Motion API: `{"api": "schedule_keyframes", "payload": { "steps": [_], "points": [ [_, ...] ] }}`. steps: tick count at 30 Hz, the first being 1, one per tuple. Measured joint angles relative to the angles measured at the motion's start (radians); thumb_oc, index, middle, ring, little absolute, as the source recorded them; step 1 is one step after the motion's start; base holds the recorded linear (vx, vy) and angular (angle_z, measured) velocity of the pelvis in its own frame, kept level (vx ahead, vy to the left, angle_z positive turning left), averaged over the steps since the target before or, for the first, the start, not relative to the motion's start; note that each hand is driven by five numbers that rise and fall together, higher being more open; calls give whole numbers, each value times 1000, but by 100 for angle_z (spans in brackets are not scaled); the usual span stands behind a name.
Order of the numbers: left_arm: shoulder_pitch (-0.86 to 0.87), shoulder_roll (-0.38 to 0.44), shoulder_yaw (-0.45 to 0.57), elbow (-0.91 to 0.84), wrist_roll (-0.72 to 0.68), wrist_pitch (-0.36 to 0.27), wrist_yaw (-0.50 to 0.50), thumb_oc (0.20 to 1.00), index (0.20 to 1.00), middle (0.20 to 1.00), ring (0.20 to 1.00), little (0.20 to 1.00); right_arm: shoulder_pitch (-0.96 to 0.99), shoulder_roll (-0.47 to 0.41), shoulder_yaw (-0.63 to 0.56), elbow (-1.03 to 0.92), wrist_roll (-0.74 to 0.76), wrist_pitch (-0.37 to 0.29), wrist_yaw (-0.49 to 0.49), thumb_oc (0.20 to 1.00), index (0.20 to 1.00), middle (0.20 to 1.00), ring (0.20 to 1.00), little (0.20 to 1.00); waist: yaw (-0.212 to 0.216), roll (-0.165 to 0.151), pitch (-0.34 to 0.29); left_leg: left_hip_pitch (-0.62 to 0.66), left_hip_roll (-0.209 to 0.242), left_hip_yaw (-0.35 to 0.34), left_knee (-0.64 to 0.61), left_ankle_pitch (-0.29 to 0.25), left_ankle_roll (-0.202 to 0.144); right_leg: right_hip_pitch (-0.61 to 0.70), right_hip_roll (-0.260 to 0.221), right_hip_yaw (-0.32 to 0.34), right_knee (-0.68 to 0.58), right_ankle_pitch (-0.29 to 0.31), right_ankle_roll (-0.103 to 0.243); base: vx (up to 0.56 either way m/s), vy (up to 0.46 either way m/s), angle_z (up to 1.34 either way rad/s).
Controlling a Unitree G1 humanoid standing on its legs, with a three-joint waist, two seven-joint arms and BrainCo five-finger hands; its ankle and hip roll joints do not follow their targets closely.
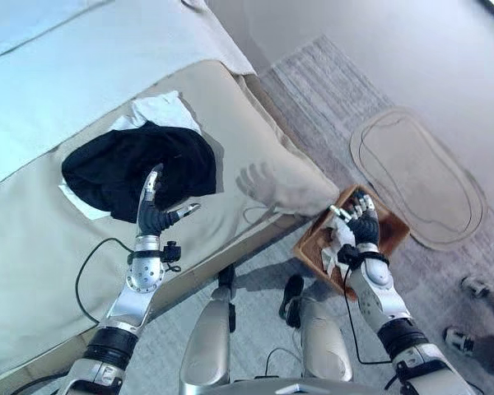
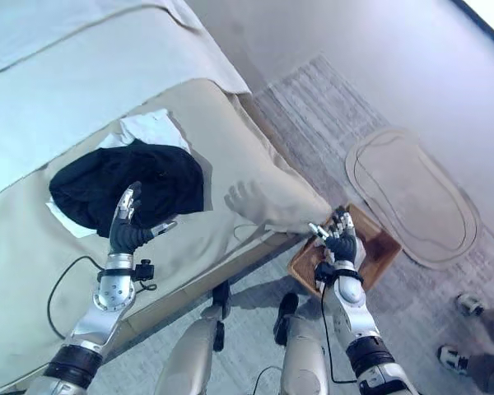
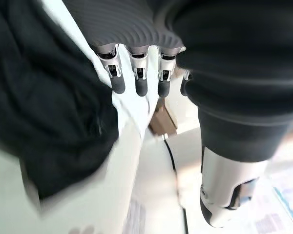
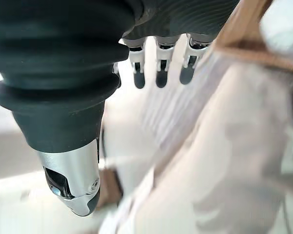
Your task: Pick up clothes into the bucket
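A black garment [image 1: 140, 169] lies bunched on the beige bed [image 1: 33, 247], on top of a white garment [image 1: 163, 109]. My left hand [image 1: 154, 216] is open at the black garment's near edge, fingers [image 3: 139, 80] straight and thumb spread; the dark cloth [image 3: 49, 112] shows just beside them. A brown bucket [image 1: 393, 226] stands on the floor by the bed's corner. A white cloth [image 1: 336, 247] lies in it. My right hand [image 1: 361, 226] hovers open over the bucket, fingers [image 4: 160, 68] straight above the pale cloth [image 4: 224, 185].
The bed's padded corner [image 1: 284, 188] bulges out next to the bucket. A grey striped carpet [image 1: 329, 90] covers the floor, with an oval beige mat [image 1: 416, 177] beyond the bucket. A person's shoes [image 1: 475, 286] stand at the lower right.
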Motion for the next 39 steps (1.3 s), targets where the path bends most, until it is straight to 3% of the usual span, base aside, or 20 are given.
{"api": "schedule_keyframes", "payload": {
  "steps": [2,5,8,16,20,24,27,35,39],
  "points": [
    [4,8,8,30,29,8,11,1000,1000,1000,1000,1000,16,12,17,4,-4,4,25,1000,1000,1000,1000,1000,19,-8,-32,10,0,-2,-11,6,2,22,6,-10,-27,6,8,87,35,13],
    [2,10,10,76,69,28,17,1000,1000,1000,1000,1000,22,35,47,14,-16,21,60,1000,1000,1000,1000,1000,20,-10,-39,56,-8,-19,-23,9,2,97,9,-34,-79,19,20,85,44,16],
    [6,12,15,123,97,36,27,1000,1000,1000,1000,1000,38,39,81,30,-26,31,87,1000,1000,1000,1000,1000,22,-18,-90,67,-10,-18,-41,9,2,115,13,-36,-122,29,29,52,51,1],
    [-85,51,23,288,251,89,143,1000,1000,1000,1000,1000,32,18,148,52,-63,41,122,1000,1000,1000,1000,1000,13,-38,-92,16,-6,-12,2,3,-7,77,20,-30,-118,41,31,-66,48,-4],
    [-167,112,5,356,254,121,197,1000,1000,1000,1000,1000,0,18,160,53,-72,44,123,1000,1000,1000,1000,1000,5,-71,-42,-58,5,6,51,0,-11,-3,22,-7,-66,42,28,-103,41,-13],
    [-312,182,-13,425,287,143,252,1000,1000,1000,1000,1000,-52,-30,176,16,-74,37,116,1000,1000,1000,1000,1000,-16,-86,96,-181,4,9,176,-27,-24,-116,3,12,43,32,14,-117,41,-5],
    [-382,212,-15,432,291,154,276,1000,1000,1000,1000,1000,-69,-41,184,-2,-82,38,111,1000,1000,1000,1000,1000,-36,-99,179,-263,-1,7,240,-45,-14,-204,-16,27,118,22,-1,-93,58,-1],
    [-450,270,-22,474,292,206,344,1000,1000,1000,1000,1000,-50,-61,178,-41,-81,33,100,1000,1000,1000,1000,1000,-77,-105,203,-412,-3,30,364,-82,10,-359,-33,72,225,0,-4,-15,41,-10],
    [-499,337,-29,494,296,235,369,1000,1000,1000,1000,1000,-44,-69,175,-104,-70,21,94,1000,1000,1000,1000,1000,-97,-110,203,-465,0,29,380,-82,10,-410,-33,74,240,0,-4,-5,3,-1]
  ]
}}
